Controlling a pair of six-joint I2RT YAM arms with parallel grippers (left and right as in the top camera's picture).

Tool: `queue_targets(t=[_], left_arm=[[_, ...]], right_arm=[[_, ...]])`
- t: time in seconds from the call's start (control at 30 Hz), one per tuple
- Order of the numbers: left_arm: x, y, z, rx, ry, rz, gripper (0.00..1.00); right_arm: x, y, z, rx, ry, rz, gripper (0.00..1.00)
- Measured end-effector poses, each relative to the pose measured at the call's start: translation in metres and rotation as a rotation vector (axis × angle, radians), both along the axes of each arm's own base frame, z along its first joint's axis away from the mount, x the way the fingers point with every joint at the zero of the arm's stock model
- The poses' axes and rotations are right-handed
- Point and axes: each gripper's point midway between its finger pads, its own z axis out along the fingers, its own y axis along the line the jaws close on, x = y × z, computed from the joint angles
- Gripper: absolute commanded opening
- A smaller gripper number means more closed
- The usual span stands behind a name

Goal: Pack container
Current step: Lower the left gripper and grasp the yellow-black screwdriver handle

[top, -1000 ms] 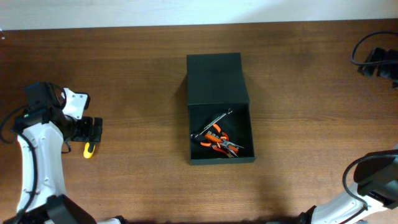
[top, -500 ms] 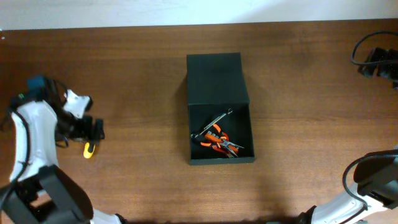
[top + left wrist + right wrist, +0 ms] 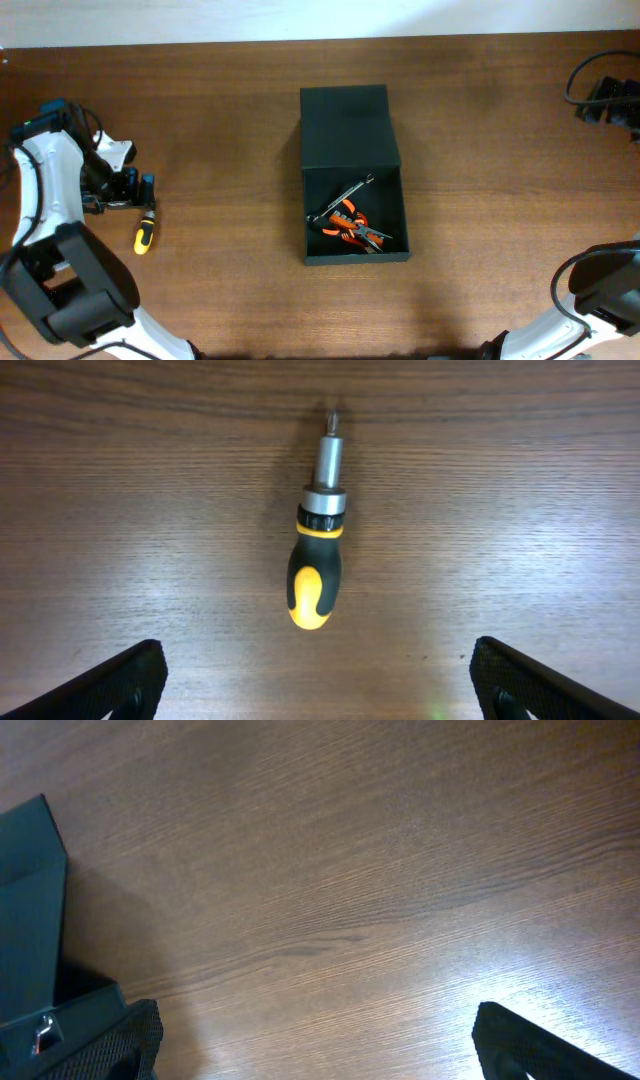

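Overhead, container: the container (image 3: 355, 252) sits mid-table (image 3: 230, 120), lid (image 3: 348, 125) flung back flat toward the far edge. Only this view looks inside: a silver wrench (image 3: 341, 199) lying across orange-handled pliers (image 3: 357, 229).
Overhead, left side: left pincer (image 3: 135, 188) is far left, and the yellow-and-black screwdriver (image 3: 144, 233) lies on the wood just below it, well apart from the container.
Overhead, change: half a second back that pincer covered the screwdriver's tip. Now it has pulled away toward the far edge and more of the tool shows, but not its tip. Container and contents haven't budged.
Overhead, cut off: the right arm (image 3: 600, 290) is clipped at the bottom-right corner, its pincer visible at the upper right edge.
Left wrist: close-up the overhead can't give. Screwdriver (image 3: 315, 560) alone on the grain, bit pointing away from the camera. Left pincer (image 3: 315, 665) released, fingers (image 3: 125, 675) spread wide at the frame corners and touching nothing.
Right wrist: right pincer (image 3: 315, 1030) released too, gripping nothing, over bare wood.
Right wrist, edge: a slice of the container (image 3: 30, 910) at the left border, plus a small silver glint too tiny to identify.
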Motion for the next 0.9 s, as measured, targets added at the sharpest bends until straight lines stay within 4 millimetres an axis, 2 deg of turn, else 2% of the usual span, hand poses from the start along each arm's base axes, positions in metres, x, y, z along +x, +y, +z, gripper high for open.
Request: queue_targets(t=[0.17, 0.37, 0.63, 0.9], left_arm=[[0.001, 0.003, -0.014, -0.001, 0.029, -0.001, 0.96], [0.017, 0.011, -0.025, 0.033, -0.029, -0.002, 0.96], [0.004, 0.005, -0.058, 0.023, -0.008, -0.003, 0.96], [0.004, -0.008, -0.075, 0.021, -0.008, -0.073, 0.96]], right_arm=[[0.0, 0.0, 0.0, 0.001, 0.002, 0.0, 0.99], [-0.001, 0.0, 0.0, 0.001, 0.002, 0.0, 0.99], [-0.001, 0.001, -0.001, 0.003, 0.006, 0.0, 0.99], [-0.002, 0.001, -0.001, 0.006, 0.009, 0.0, 0.99]])
